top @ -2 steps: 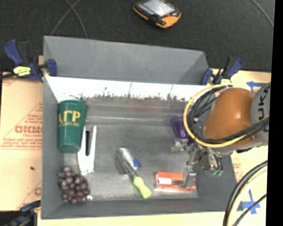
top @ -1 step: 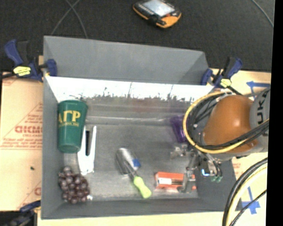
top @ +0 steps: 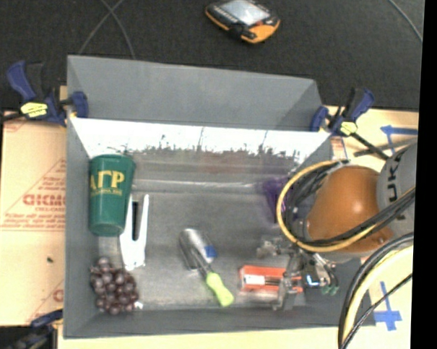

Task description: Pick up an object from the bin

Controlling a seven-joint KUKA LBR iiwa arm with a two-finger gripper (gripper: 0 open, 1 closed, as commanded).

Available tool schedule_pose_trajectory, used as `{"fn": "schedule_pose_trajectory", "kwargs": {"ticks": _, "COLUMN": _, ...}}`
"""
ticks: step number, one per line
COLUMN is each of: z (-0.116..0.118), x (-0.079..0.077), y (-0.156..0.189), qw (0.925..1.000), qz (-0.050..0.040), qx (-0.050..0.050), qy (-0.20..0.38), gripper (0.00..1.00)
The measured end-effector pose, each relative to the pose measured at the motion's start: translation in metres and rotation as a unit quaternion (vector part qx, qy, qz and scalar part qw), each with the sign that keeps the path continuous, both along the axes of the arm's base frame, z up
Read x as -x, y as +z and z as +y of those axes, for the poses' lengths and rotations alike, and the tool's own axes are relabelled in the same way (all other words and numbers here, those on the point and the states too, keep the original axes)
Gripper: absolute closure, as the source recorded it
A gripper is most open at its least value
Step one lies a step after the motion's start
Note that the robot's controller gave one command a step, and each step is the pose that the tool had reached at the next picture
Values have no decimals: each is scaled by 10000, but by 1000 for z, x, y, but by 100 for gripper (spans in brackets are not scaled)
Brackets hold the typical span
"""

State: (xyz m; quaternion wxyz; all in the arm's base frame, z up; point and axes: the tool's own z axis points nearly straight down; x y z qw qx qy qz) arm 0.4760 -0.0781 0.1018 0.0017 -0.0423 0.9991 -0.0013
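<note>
**Grey metal bin: contents as seen from above, six things, one of each.**

1. One dark green cup with gold letters, against the left wall.
2. One white flat piece with a black slot down it, just right of the cup.
3. One bunch of dark purple grapes, in the lower left corner, just below the white piece.
4. One small scoop with a metal blade and a yellow-green handle. It lies slantwise in the lower middle, blade to the upper left and handle to the lower right.
5. One orange-red block, flat and oblong, lying crosswise at the lower right. The scoop's handle ends just to its left.
6. One purple thing, at the upper right of the bin floor. It is partly hidden behind cables, and its kind cannot be told.

**Robot: one arm, entering from the right of the frame.**

- It carries one rounded orange cover, ringed by looped black and yellow cables.
- One gripper is set low in the lower right corner, below the cover.
- Whether the jaws are open or closed cannot be told from here.

**Position of the nearest thing.**

- The orange-red block lies immediately left of the gripper, its right end meeting the dark metal parts there.
- The scoop is the next nearest thing, on the block's far side.
- The cup, white piece and grapes lie well apart, across the bin at the left.
- The purple thing sits above the gripper, with the cable loops in front of it.
</note>
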Motion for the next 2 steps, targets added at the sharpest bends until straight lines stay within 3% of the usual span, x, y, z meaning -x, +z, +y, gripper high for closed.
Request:
{"fn": "schedule_pose_trajectory", "kwargs": {"ticks": 1, "z": 1, "x": -6, "y": -31, "qw": 9997, "qz": -53, "qx": 1, "qy": -231, "gripper": 0}}
{"fn": "schedule_pose_trajectory", "kwargs": {"ticks": 2, "z": -9, "x": 1, "y": -30, "qw": 9972, "qz": -29, "qx": 9, "qy": 748, "gripper": 100}}
